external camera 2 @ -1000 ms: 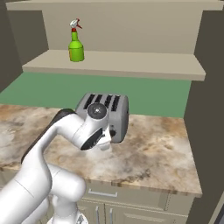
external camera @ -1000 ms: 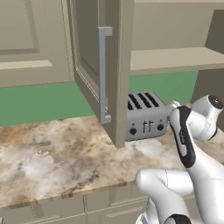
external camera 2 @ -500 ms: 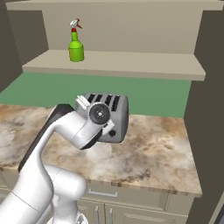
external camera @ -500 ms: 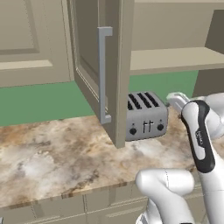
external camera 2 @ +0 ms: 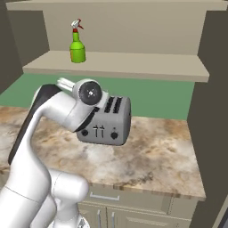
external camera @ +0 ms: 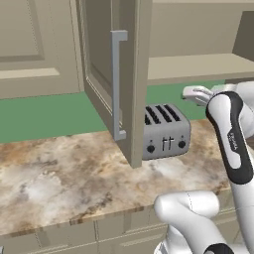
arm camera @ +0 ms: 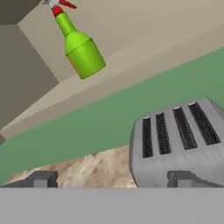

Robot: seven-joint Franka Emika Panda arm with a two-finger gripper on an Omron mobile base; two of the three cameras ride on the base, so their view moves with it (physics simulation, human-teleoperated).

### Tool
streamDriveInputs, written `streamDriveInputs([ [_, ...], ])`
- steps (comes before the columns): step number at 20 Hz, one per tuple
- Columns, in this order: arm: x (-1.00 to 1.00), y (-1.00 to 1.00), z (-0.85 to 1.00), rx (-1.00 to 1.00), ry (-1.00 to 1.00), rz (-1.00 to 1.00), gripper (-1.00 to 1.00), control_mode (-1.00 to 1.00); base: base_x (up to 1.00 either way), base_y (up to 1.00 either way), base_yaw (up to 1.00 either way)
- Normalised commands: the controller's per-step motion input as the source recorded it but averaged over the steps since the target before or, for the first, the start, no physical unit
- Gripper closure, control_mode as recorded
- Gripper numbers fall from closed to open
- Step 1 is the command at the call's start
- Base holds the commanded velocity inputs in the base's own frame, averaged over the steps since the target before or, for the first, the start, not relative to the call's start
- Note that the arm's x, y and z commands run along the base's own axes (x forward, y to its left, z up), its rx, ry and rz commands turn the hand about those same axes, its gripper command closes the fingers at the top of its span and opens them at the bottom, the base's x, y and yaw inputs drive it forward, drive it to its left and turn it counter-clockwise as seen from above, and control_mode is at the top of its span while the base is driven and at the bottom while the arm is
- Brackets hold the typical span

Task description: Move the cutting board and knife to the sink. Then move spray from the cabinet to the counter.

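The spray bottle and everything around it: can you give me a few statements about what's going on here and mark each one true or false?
1. The spray stands upright on the shelf of the open cabinet. True.
2. The gripper is clamped on the spray. False: it is open and apart from the bottle, holding nothing.
3. A grey toaster sits on the counter below the shelf. True.
4. The toaster has bread sticking out of its slots. False: the slots are empty.
5. The cabinet door is shut. False: it is swung open.
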Motion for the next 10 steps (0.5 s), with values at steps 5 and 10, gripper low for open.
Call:
streamDriveInputs([
  [5,0.0,0.34,0.59,-0.2,-0.31,0.05,-1.0,-1.0,0.0,0.0,0.0],
  [10,0.0,0.29,0.3,-0.22,-0.38,0.0,-1.0,-1.0,0.0,0.0,0.0],
])
